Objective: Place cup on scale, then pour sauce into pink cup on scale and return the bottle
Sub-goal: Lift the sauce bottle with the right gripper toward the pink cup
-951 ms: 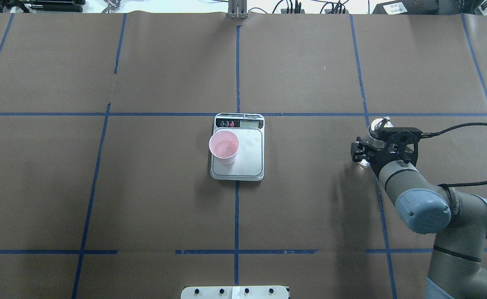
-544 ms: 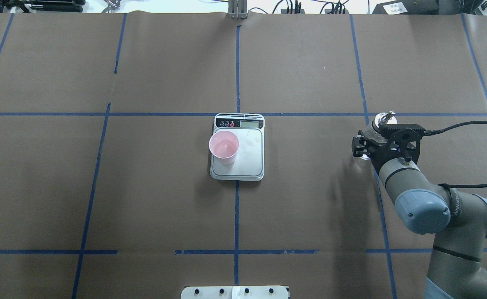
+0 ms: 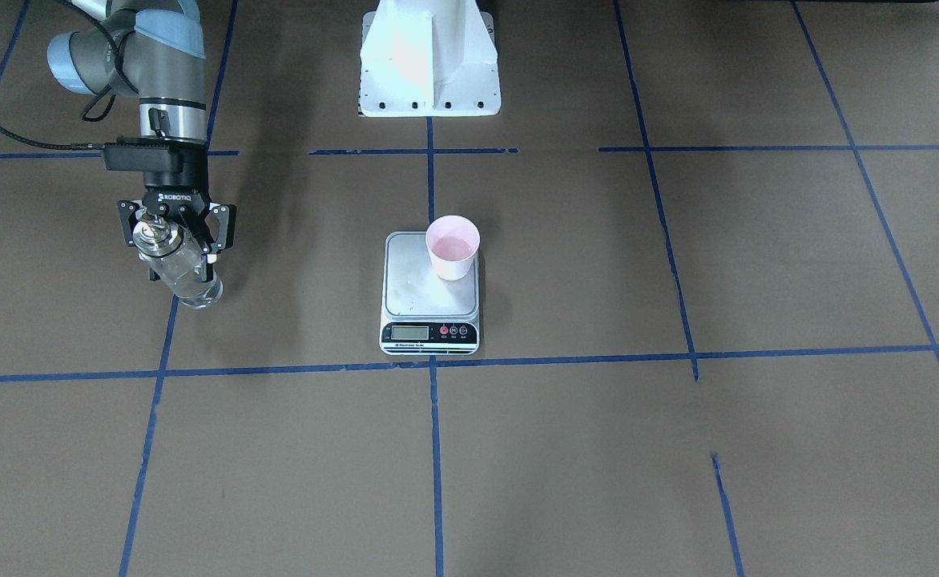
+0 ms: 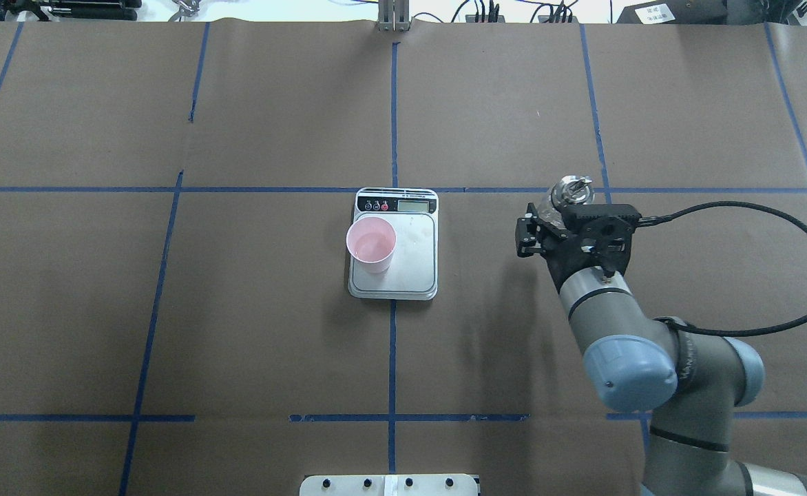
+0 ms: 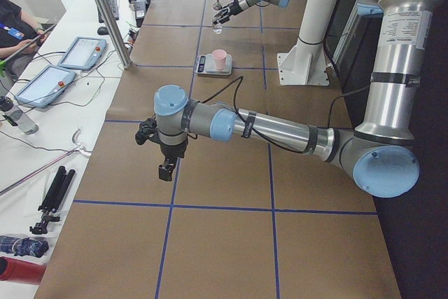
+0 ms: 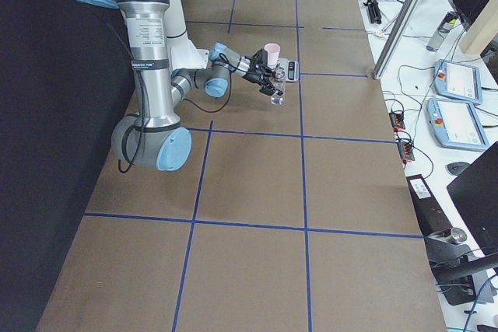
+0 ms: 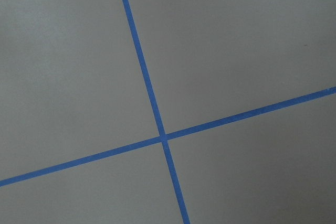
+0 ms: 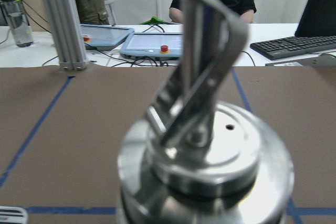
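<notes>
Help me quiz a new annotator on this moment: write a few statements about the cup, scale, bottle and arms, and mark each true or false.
1. The cup stands upright on the scale. True.
2. The bottle stands free on the table. False: the right gripper is shut on it.
3. The bottle is tipped over the cup, pouring. False: it is held well to the side of the scale, apart from the cup.
4. The left wrist view shows only the table and blue tape. True.
</notes>
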Controlling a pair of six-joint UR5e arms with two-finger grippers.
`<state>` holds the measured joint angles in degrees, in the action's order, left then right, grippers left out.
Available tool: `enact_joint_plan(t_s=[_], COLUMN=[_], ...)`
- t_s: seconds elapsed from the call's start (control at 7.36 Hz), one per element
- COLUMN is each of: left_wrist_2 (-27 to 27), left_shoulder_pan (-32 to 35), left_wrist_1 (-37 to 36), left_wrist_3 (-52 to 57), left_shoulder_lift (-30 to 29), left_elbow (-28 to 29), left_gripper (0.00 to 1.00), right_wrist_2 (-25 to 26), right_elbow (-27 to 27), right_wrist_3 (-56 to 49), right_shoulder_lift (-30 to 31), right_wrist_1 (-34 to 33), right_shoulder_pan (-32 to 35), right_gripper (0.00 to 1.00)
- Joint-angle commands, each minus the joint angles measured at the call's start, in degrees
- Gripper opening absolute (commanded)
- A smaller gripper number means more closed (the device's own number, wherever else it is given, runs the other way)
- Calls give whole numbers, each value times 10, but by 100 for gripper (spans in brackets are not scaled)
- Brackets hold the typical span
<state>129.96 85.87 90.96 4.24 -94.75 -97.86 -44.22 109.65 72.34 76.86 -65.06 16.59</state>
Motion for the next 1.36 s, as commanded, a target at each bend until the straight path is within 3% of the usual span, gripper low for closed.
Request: enact_joint_plan(t_s=[0.0,0.27,0.68,0.95,1.22], left_wrist_2=[6,6,6,8,43], left_shoulder_pan=[0,0,0,1,42], left_wrist_1=[-2,-3,-4,-6,-5], left_wrist_3=[1,1,1,0,0], left_shoulder_lift=[0,1,1,26,78], left_elbow=[0,1,4,6,10], left_gripper=[100,100,100,100,100], right_wrist_2=[55,106,144,143,139], right_elbow=[-2,-2,-5,1,5], right_wrist_3=[-5,-140,-223,-404,-410], right_shoulder_lift=[-92,-103,-102,-107,-113], right_wrist_1=[-158,-184,-184,-181,-181], right_shoulder_pan=[-28,-37,-60,-54,-53], right_gripper=[0,0,0,0,0])
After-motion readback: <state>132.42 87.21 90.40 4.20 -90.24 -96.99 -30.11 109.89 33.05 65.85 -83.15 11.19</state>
